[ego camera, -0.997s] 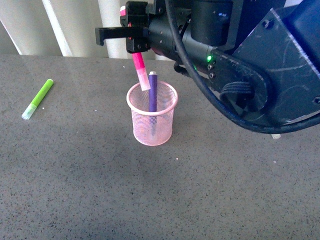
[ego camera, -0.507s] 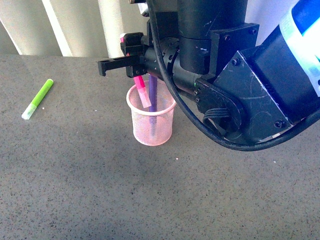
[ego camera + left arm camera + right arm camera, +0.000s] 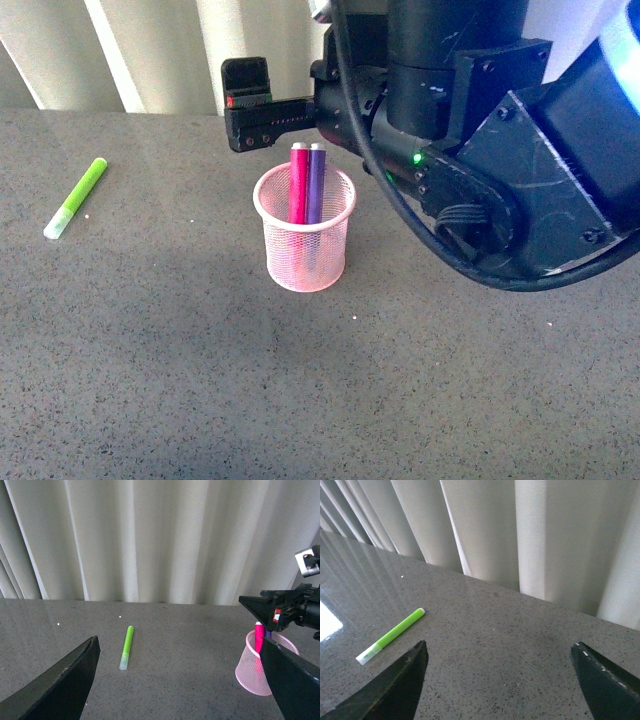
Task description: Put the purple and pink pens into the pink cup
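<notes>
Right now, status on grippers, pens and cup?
Right gripper open, empty, above pink cup. Left gripper open, empty. Pink pen and purple pen upright in cup. Green marker on table, clear.

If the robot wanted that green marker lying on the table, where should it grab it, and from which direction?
Probably around the middle of the lime-green marker, coming straight down from above. It lies flat on the table with open space all round, so the fingers could close across its narrow barrel, turned crosswise to its slanted length.
</notes>
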